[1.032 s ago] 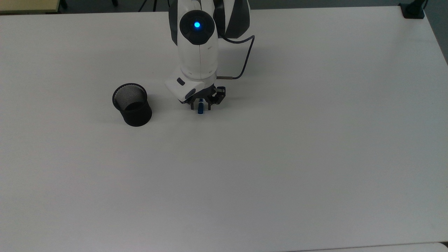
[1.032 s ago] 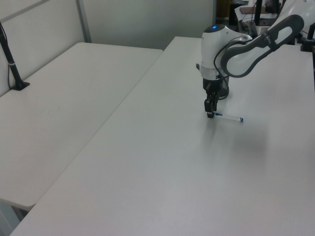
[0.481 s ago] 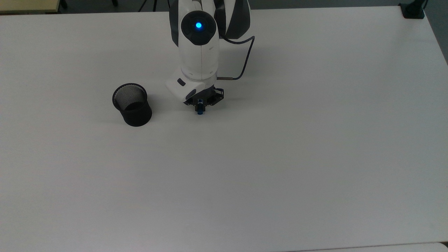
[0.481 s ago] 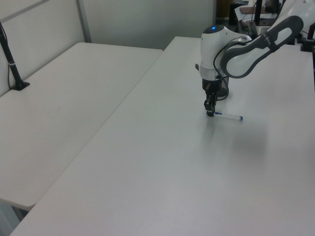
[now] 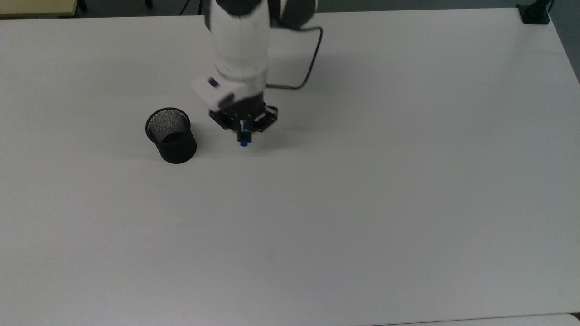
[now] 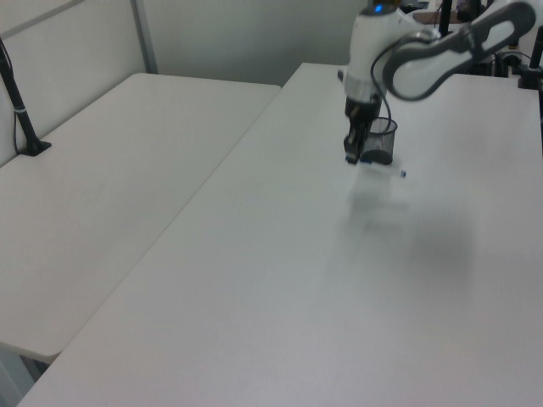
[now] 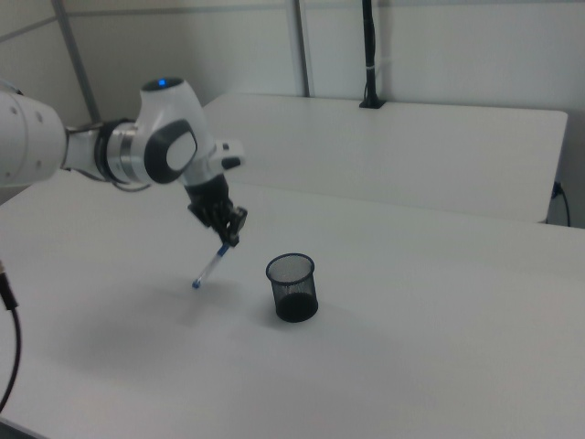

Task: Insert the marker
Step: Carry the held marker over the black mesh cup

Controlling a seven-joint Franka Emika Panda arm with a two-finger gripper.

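Observation:
My gripper (image 5: 244, 128) is shut on the marker (image 5: 244, 137), whose blue end pokes out below the fingers in the top view. In the right view the marker (image 7: 208, 269) hangs tilted from the gripper (image 7: 228, 236), clear of the white table (image 5: 362, 203), its blue end lowest. The black mesh cup (image 5: 171, 135) stands upright and empty to the top view's left of the gripper, apart from it. In the left view the gripper (image 6: 352, 155) hangs in front of the cup (image 6: 381, 142).
A dark cable (image 5: 312, 59) loops from the arm's wrist. A black clamp (image 5: 534, 13) sits at the table's far right corner in the top view. A second white table (image 6: 110, 170) with a black post (image 6: 19, 97) adjoins it in the left view.
The gripper has lifted the marker off the table and moved to the top view's left, nearer the cup. The marker, lying flat before, now hangs tilted.

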